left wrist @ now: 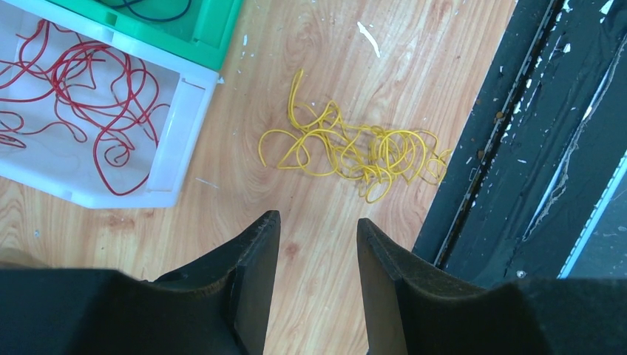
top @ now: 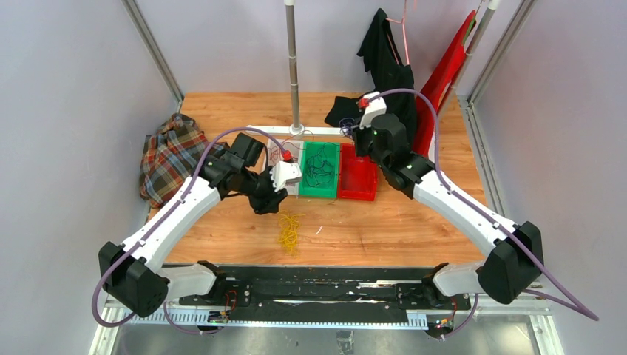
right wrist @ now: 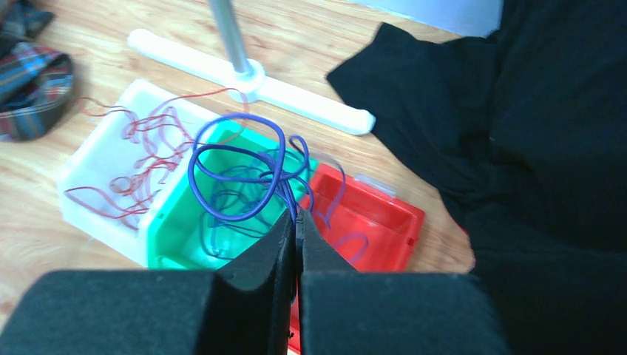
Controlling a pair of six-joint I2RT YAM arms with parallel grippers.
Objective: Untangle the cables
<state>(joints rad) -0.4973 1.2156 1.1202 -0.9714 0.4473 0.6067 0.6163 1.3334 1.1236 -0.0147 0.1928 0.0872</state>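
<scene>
Three cable colours: red cables [left wrist: 96, 89] lie in the white tray [left wrist: 174, 140], yellow cables [left wrist: 355, 151] sit loose on the bare counter [top: 414, 222] near its front edge, and blue-purple cables [right wrist: 236, 159] are partly in the green tray [right wrist: 166, 222]
Far left: a plaid cloth [top: 170, 157] lies crumpled on the counter, well apart from the trays
Left gripper [left wrist: 318, 222]: fingers apart and holding nothing, hovering over the wood just short of the yellow bunch
Yellow bunch: thin, springy, glossy loops laced flat into one another, with one long end pointing towards the white tray
Risk on my left: closing on a single loop could drag the whole knot along, and I think wire this thin, lying flat on the wood, may slip out between the fingers
Right gripper [right wrist: 297, 222]: fingers pressed together on a few blue-purple strands held in the air at the back edge of the red tray, with big round loops arching up from the pinch
Risk on my right: the lifted loops hang free of the cables in the green tray and some strands lie over the red tray [right wrist: 384, 214], so pulling on one loop may tighten the tangle
Trays: three rectangular moulded plastic trays with smooth walls, side by side and touching
Far right: black cloth [right wrist: 517, 111], soft and matte, just beside the red tray, where a trailing strand could snag
</scene>
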